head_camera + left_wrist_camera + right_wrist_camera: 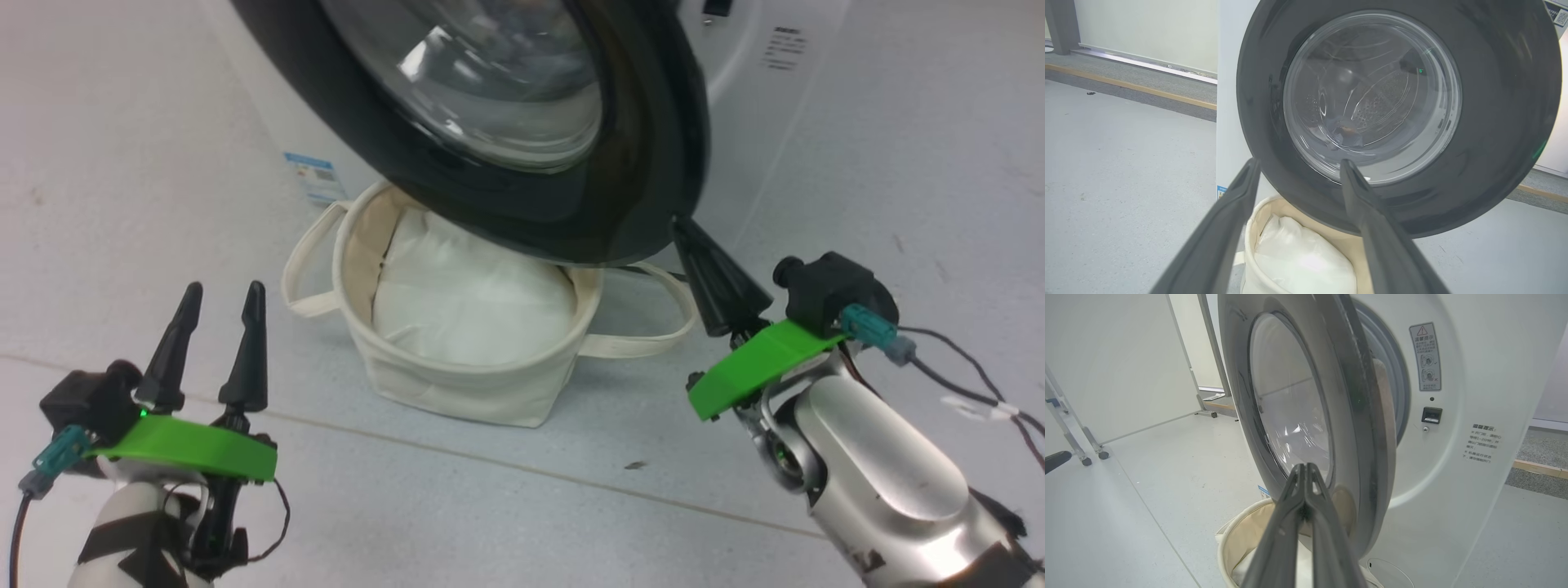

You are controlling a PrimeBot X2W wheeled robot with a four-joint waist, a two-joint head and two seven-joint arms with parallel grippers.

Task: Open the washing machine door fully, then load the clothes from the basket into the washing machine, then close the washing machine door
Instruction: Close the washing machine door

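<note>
The washing machine door (637, 163) hangs partly open, at an angle to the white washing machine (759, 122). In the right wrist view the door's (1347, 416) edge stands away from the machine's (1453, 477) front. My right gripper (682, 229) is shut on nothing, its tip at the door's lower right rim. My left gripper (222, 294) is open at the lower left, away from everything. The basket (457, 384) sits on the floor under the door. Through the door glass, a bit of blue clothes (1345, 131) with an orange spot shows inside the drum.
White padding (465, 302) lies in the basket. A blue label (314, 175) marks the machine's side. Cables (971, 367) trail from my right wrist. A white panel on castors (1126, 375) stands beyond the door. Grey floor spreads to both sides.
</note>
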